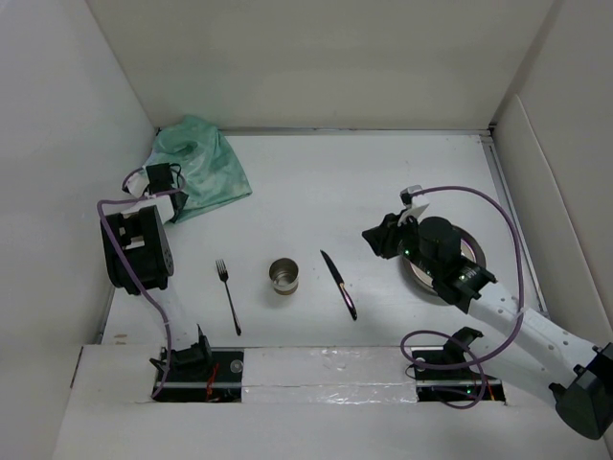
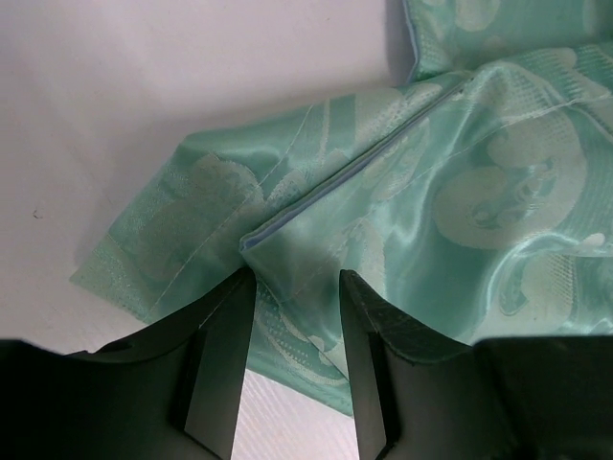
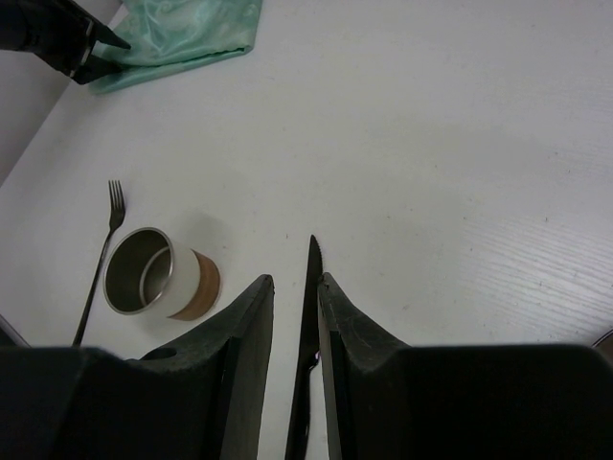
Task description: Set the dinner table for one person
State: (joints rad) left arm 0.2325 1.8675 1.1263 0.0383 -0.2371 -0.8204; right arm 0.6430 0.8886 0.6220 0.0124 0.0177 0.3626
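Observation:
The dinner table (image 1: 383,182) is a plain white top walled by white panels. On it lie a black fork (image 1: 228,295), an upright metal cup (image 1: 283,277) and a black knife (image 1: 338,284) in a row near the front. A plate (image 1: 474,251) sits at the right, mostly hidden under my right arm. My right gripper (image 1: 369,235) hovers above the table right of the knife. Its jaws stand narrowly open and empty (image 3: 295,280), with the knife (image 3: 312,259) showing through the gap. My left gripper (image 2: 297,275) is open, its fingers straddling a folded edge of the green cloth (image 2: 460,192).
The green patterned cloth (image 1: 206,168) lies crumpled at the back left corner, close to the left wall panel. The fork (image 3: 101,259) and cup (image 3: 158,278) show at the left of the right wrist view. Cables loop beside both arms.

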